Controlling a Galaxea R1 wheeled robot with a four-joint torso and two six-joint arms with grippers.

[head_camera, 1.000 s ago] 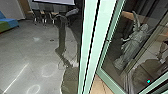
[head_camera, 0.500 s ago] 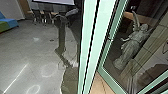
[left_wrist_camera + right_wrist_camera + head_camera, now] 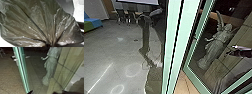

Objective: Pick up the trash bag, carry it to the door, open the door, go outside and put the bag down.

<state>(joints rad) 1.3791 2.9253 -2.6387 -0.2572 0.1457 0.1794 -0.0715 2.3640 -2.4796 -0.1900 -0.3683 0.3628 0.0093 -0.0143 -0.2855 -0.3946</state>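
Bag (image 3: 36,23) spreads large in the left wrist view, its film pleated and gathered into a tight neck where the left end effector (image 3: 51,44) is closed on it. At the head view's right edge is the right end effector (image 3: 232,51); I cannot tell how far open it is or whether it has hold of anything. In the right wrist view, the door (image 3: 21,67) has a handle (image 3: 16,59). Past glass stands 1 pale statue (image 3: 216,43).
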